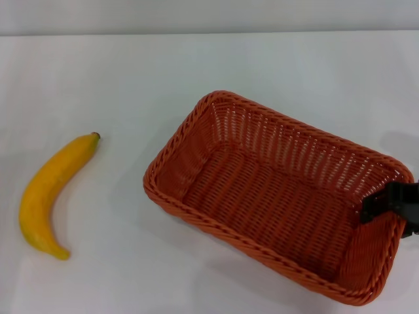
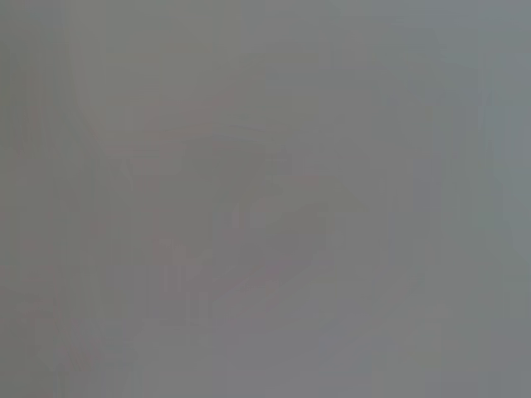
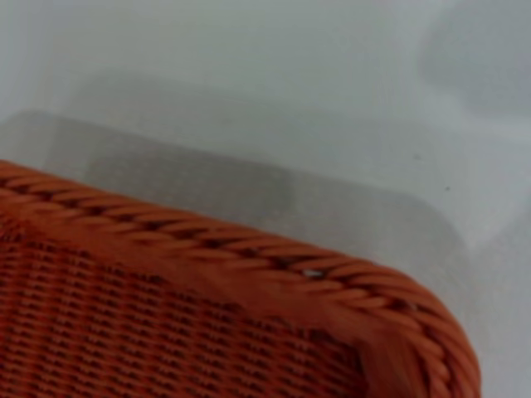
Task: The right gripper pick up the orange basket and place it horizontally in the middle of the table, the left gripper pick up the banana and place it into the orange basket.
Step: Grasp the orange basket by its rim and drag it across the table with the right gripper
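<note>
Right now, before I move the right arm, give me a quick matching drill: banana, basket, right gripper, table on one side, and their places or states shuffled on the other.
Things:
1. banana
2. orange basket
3. right gripper
4. table

Places or states:
A. at the basket's right end rim
B. white surface under everything
C. lying on the robot's left, outside the basket
D. empty, set at a slant

Pairs: 1-C, 2-D, 3-A, 4-B

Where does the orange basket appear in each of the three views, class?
Head view: orange basket lies skewed at centre-right, right gripper at its right end.
Left wrist view: not in it.
Right wrist view: one rim corner fills the lower part.
Shared landmark: the white table.
</note>
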Available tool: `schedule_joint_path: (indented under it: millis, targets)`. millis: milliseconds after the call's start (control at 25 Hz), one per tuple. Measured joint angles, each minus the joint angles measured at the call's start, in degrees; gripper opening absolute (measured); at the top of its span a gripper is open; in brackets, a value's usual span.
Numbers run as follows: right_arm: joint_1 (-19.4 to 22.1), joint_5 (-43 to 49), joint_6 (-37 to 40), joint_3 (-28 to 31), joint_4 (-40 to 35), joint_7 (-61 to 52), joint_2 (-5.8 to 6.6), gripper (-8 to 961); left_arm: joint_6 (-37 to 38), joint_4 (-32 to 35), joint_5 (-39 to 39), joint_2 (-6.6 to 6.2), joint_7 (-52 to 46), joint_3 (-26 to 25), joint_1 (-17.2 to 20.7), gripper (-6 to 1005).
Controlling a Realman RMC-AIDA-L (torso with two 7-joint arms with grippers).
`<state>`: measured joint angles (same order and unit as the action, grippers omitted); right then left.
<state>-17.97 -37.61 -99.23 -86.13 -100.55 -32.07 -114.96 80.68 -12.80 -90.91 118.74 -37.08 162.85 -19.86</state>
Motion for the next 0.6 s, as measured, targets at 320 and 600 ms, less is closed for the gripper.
schedule_joint_path:
  millis: [320,600]
  targets:
    - [0.0,0.1,-1.4,1.1,-1.1,2.8,0.03,543,0.0,-0.1,0.0,0.05,0.0,-0.1,0.3,836]
    - [0.1,0.1,-2.2,3.2,-1.5,4.4,0.07,360,0.0,-0.1,-0.1,0.05,0.0,-0.1,0.3,835]
